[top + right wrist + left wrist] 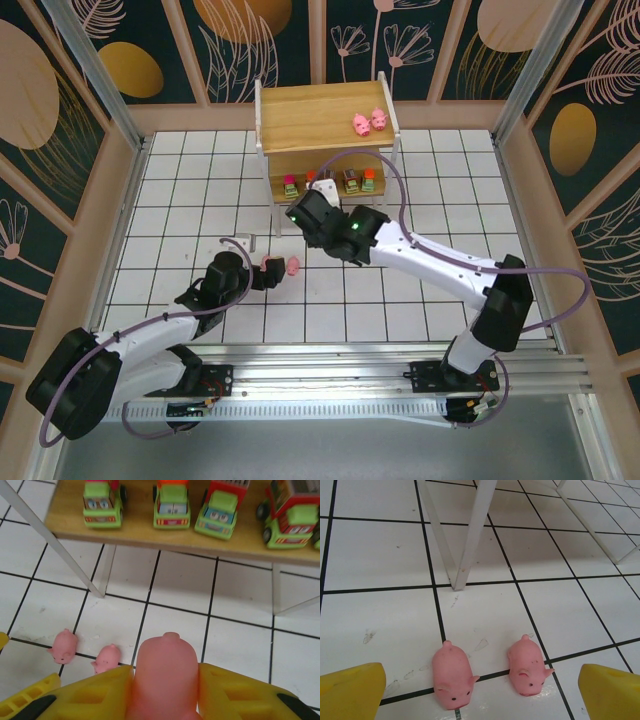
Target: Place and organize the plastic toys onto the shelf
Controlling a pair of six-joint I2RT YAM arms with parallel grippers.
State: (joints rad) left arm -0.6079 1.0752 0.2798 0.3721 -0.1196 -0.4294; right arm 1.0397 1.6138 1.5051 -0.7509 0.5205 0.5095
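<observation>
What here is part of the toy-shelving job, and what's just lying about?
Job: shelf; top-board pigs; lower-board trucks; held pig in right jaws; floor pigs.
Not job: tiled tabletop; patterned walls.

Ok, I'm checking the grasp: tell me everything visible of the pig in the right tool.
The pig is a smooth, rounded pink toy, plastic-looking. It is clamped between the right tool's yellow fingers, a small nub on its rounded end pointing toward the shelf's lower board. Its face is hidden.
</observation>
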